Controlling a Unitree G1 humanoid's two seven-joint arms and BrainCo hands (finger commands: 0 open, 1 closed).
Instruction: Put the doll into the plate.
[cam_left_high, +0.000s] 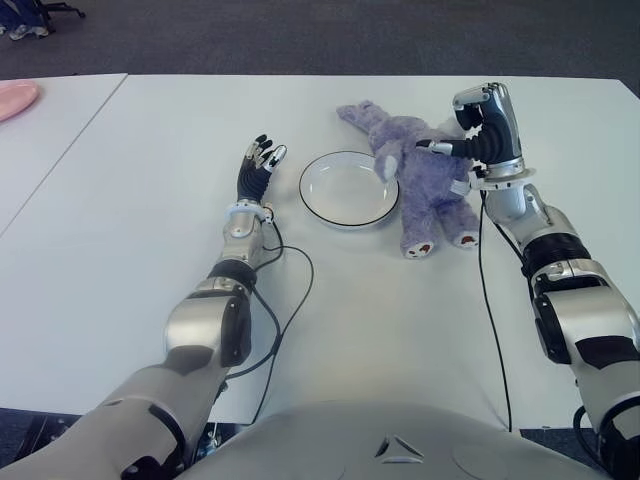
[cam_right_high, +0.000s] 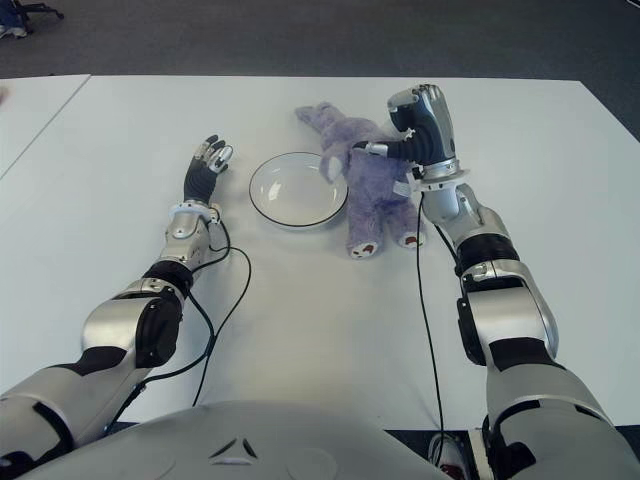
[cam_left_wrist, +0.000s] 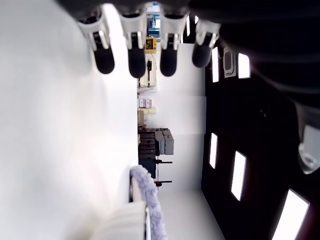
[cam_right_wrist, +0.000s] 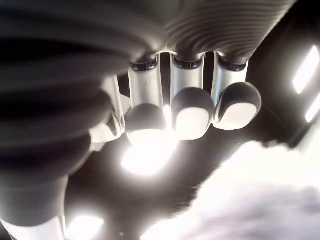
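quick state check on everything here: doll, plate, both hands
doll: lying flat on the table, beside the plate and touching its rim, not in it
plate: upright on the table, empty
right hand: at the doll's far side, thumb reaching onto it, not clearly gripping
left hand: left of the plate, fingers straight, holding nothing

- The two eye views sit up high on the robot's head. They look forward and down at the white table (cam_left_high: 120, 250).
- Both eye views show the same table top, both arms, the plate (cam_left_high: 348, 190) and the doll (cam_left_high: 425, 175). Things sit a bit more to the left in the right eye view.
- The left wrist view is very close to the left hand (cam_left_wrist: 150, 45). It looks along the table, and the fingers fill the top of the frame.
- The right wrist view is right up against the right hand (cam_right_wrist: 192, 112). Curled fingers fill the middle of the frame.
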